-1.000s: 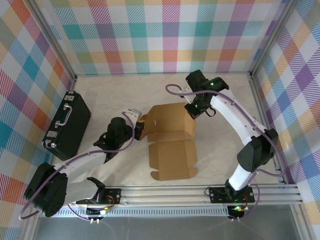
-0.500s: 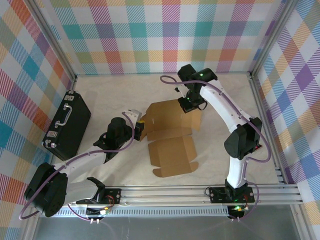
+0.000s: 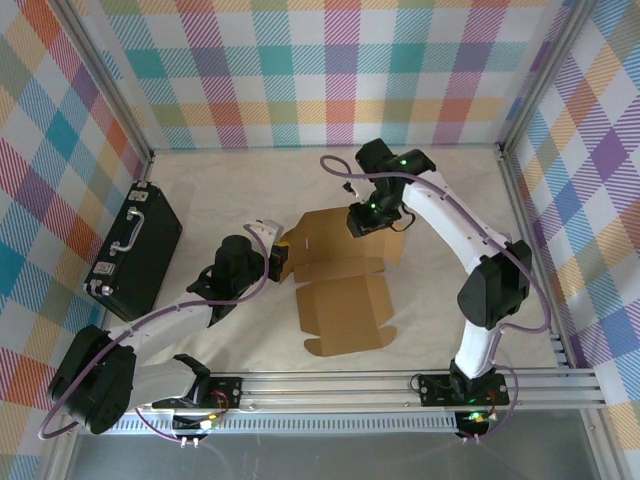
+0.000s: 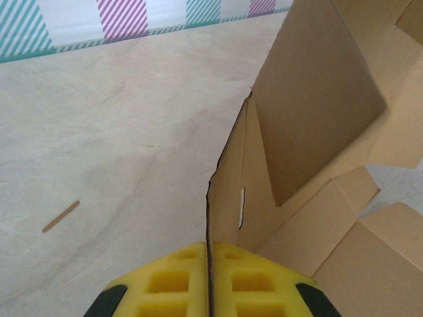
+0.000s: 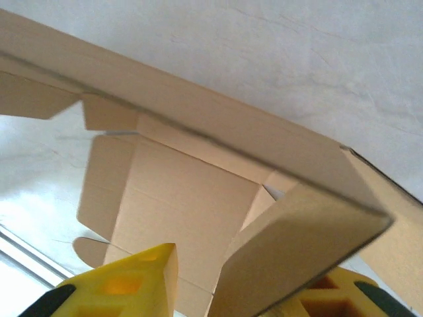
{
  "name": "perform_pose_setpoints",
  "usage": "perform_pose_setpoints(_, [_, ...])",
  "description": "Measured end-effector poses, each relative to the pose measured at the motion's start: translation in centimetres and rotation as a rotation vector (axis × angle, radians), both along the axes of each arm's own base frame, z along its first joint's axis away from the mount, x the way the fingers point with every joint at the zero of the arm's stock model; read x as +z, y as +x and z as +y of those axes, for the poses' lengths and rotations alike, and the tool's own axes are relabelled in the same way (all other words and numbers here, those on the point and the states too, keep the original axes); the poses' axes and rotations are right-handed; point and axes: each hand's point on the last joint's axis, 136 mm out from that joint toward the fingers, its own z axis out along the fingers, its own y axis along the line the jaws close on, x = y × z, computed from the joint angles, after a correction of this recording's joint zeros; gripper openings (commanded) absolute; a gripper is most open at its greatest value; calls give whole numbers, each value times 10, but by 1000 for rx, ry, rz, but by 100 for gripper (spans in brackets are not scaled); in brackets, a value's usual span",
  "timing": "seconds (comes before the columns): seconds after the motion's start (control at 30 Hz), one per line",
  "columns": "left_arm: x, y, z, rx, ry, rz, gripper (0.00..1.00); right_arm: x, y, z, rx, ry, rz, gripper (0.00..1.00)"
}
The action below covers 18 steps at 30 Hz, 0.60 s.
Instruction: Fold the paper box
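The paper box (image 3: 345, 315) is plain brown cardboard, half folded in the middle of the table. Its near panel lies flat and its far part stands up as walls (image 3: 335, 240). My left gripper (image 3: 281, 252) is shut on the box's upright left wall; in the left wrist view the yellow fingers (image 4: 168, 284) pinch the wall's thin edge (image 4: 210, 218) at the left gripper (image 4: 210, 267). My right gripper (image 3: 364, 216) hangs over the far right corner, open. A raised flap (image 5: 291, 251) passes between the right gripper's (image 5: 231, 297) spread yellow fingers (image 5: 125, 284).
A black hard case (image 3: 135, 250) with a handle lies at the left by the wall. The aluminium rail (image 3: 400, 385) runs along the near edge. Plaid walls close in the back and sides. A small wooden stick (image 4: 61, 216) lies on the table left of the box.
My right gripper has shifted a little left over the box's far right corner. The left arm has stayed put.
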Motion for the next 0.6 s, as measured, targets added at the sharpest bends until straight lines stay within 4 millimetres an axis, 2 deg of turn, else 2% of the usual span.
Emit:
perform_pose_setpoints(0.2, [-1,0,0,-1,1,2,0,9,-5,12,-5,100,0,48])
perform_pose_setpoints(0.3, [-1,0,0,0,1,2,0,6,-8,14,0,116,6,56])
perform_pose_setpoints(0.47, [-1,0,0,0,1,2,0,10,-18,8,20,133,-26,70])
perform_pose_setpoints(0.53, [-1,0,0,0,1,2,0,15,-29,1,37,146,-60,78])
perform_pose_setpoints(0.6, [-1,0,0,-1,1,2,0,21,-42,-7,48,169,-104,81])
